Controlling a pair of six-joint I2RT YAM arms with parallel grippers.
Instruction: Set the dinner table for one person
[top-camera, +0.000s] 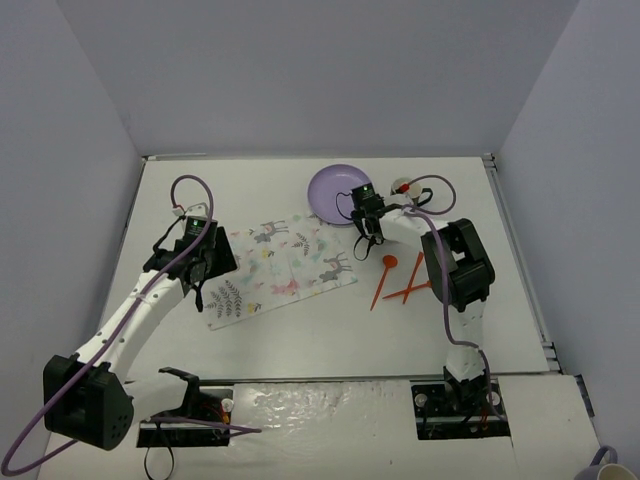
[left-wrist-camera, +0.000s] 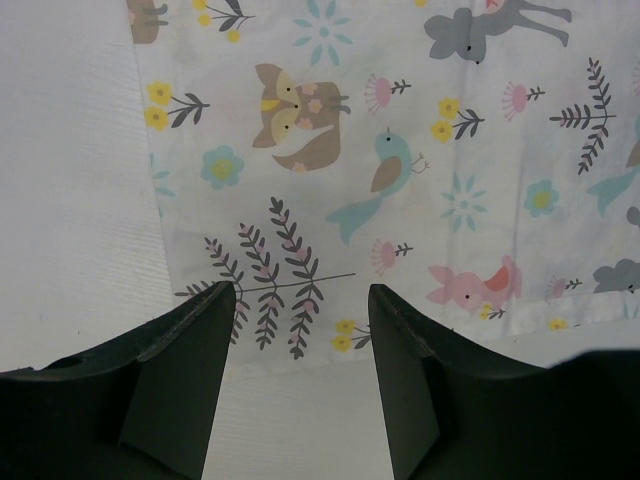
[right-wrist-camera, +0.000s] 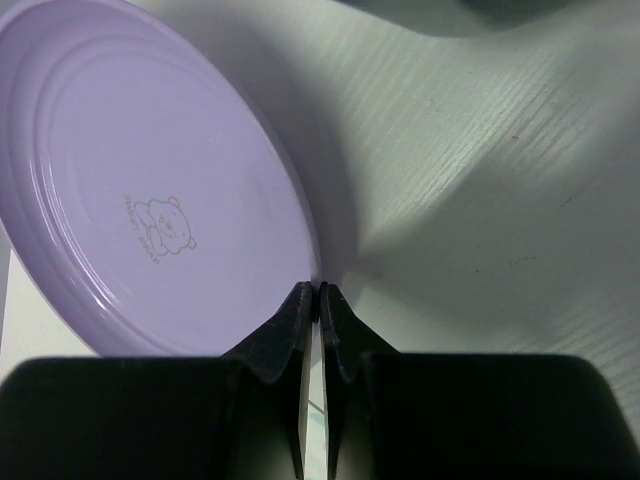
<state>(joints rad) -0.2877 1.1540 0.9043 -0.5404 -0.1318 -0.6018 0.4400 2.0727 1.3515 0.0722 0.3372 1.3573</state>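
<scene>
Plain pale grey walls (top-camera: 300, 70) enclose three sides — back, left, right; light even, shadows soft.

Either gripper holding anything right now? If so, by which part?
Left gripper open over the animal-print placemat, holding nothing. Right gripper shut at the round lilac plate's rim; actual pinch cannot be told.
</scene>
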